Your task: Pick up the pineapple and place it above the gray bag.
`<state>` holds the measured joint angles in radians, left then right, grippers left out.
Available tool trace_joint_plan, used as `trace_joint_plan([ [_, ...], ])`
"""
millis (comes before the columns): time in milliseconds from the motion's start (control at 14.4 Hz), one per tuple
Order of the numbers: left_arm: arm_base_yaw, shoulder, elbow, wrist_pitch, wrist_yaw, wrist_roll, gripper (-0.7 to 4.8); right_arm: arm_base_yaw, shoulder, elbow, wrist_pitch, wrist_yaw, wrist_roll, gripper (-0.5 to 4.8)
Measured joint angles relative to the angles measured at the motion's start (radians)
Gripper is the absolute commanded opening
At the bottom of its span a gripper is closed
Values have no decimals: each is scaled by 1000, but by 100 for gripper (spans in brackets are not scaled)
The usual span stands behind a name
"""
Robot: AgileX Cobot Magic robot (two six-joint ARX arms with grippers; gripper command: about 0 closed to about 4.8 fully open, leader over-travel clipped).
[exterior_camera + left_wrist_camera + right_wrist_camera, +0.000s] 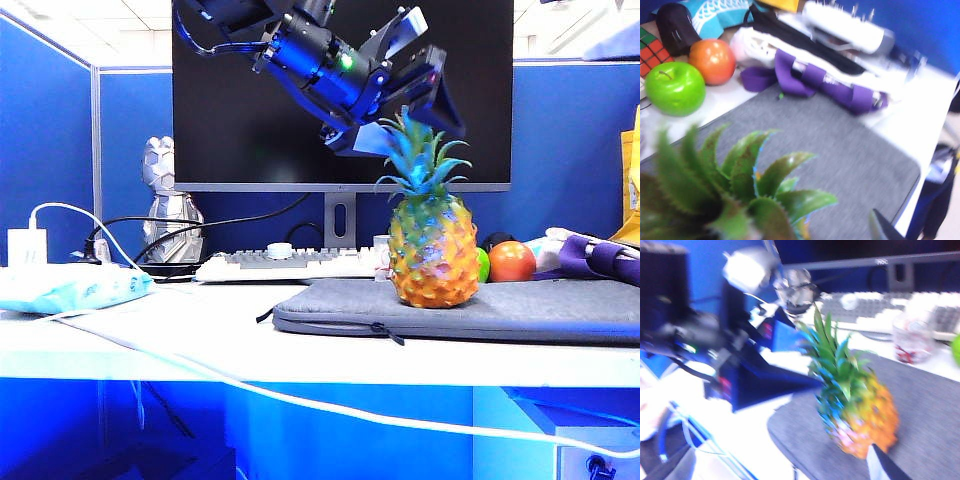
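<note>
The glossy yellow-orange toy pineapple (432, 240) with its spiky teal-green crown stands upright on the flat gray fabric bag (520, 310). The left gripper (425, 85) hangs just above the crown, at twelve o'clock from it, jaws apart and empty. The right gripper (885, 462) hovers high up, well away from the pineapple, both fingertips in view, jaws spread wide.

Yellow-orange pineapple (432, 250), gray bag (530, 305)
</note>
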<state>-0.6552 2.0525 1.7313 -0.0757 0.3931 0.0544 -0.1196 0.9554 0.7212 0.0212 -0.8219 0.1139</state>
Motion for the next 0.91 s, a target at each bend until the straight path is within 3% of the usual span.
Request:
trace_joint_plan([
  [279, -8, 2, 0, 123, 7, -87, 479, 0, 0, 0, -11, 13, -11, 479],
  [905, -14, -10, -1, 93, 10, -69, 479, 0, 1, 0, -11, 13, -12, 479],
])
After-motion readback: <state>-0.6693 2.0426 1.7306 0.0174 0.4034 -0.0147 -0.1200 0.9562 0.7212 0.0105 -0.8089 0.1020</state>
